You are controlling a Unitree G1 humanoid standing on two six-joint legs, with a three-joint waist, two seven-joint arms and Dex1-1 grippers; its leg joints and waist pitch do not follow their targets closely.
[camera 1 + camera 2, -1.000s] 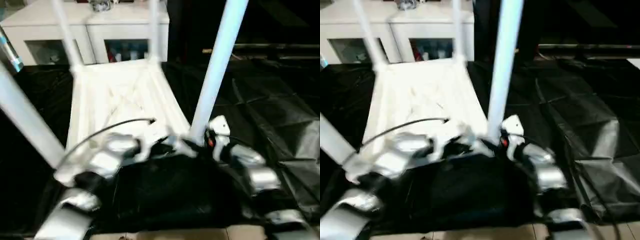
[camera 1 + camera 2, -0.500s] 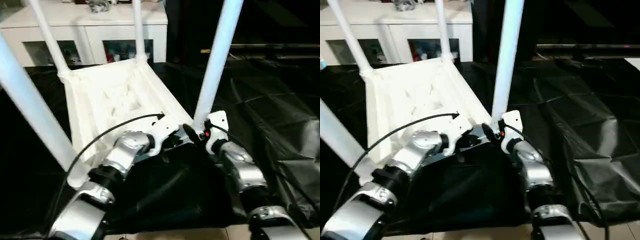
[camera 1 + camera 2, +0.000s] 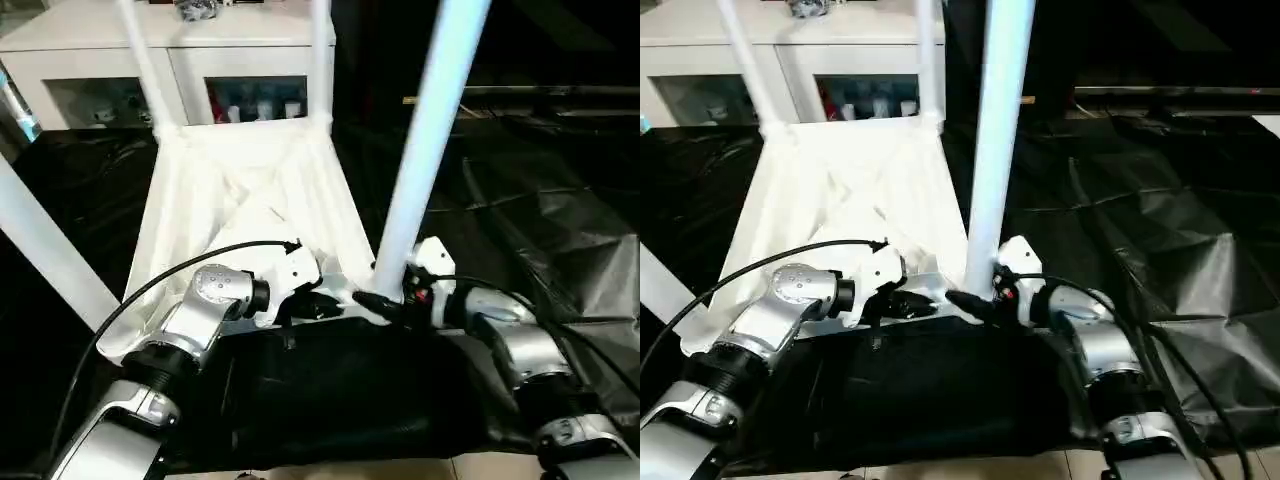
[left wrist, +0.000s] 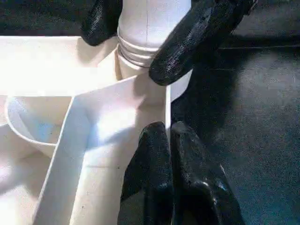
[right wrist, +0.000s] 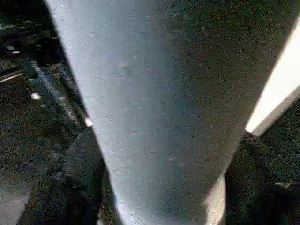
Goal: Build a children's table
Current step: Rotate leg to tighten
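The children's table (image 3: 250, 200) lies upside down on a black sheet, its legs pointing up. My right gripper (image 3: 388, 300) is at the near right corner, its black fingers (image 4: 201, 37) closed on either side of the base of the near right leg (image 3: 430, 140), just above the socket. My left gripper (image 3: 322, 304) reaches in from the left along the table's near edge. Its fingers (image 4: 157, 150) are shut on the thin rim (image 4: 166, 105) just short of that same corner socket. Two far legs (image 3: 320, 60) and the near left leg (image 3: 45, 250) stand in their sockets.
A white cabinet (image 3: 240, 50) with glass-fronted compartments stands right behind the table. The wrinkled black sheet (image 3: 540, 210) covers the floor to the right and in front. A black cable (image 3: 180, 272) arcs over my left forearm.
The table has shifted a little. Both grippers stay at the near right corner; my right forearm now comes in lower and more from the right.
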